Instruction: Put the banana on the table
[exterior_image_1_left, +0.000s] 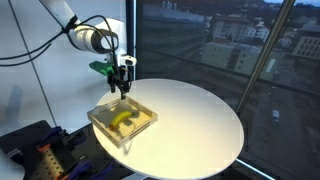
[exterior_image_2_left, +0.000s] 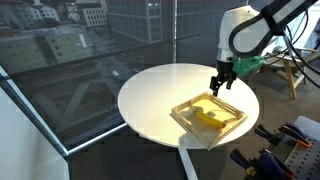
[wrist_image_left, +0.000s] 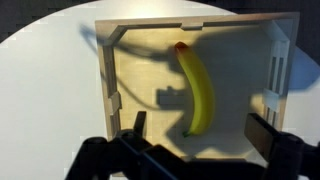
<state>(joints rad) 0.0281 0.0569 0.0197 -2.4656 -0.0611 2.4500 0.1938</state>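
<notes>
The banana (wrist_image_left: 197, 88) is small, curved and yellow with darker tips. It lies inside a shallow square beige tray (wrist_image_left: 106, 80) and shows in both exterior views (exterior_image_1_left: 124, 120) (exterior_image_2_left: 208, 116). The tray sits on the round white table (exterior_image_1_left: 195, 120) (exterior_image_2_left: 150, 95). My gripper (wrist_image_left: 195, 132) hangs above the tray with its fingers spread wide and nothing between them. In the wrist view the banana's near tip lies between the two fingers, below them. In both exterior views the gripper (exterior_image_1_left: 123, 88) (exterior_image_2_left: 221, 86) is above the tray's edge, apart from the banana.
The tray (exterior_image_1_left: 122, 121) stands near the table's rim on the robot's side. Large windows with a city view stand behind the table. Dark equipment sits by the table's base (exterior_image_1_left: 35, 150) (exterior_image_2_left: 285, 150). A wooden stand (exterior_image_2_left: 290, 70) is behind the arm.
</notes>
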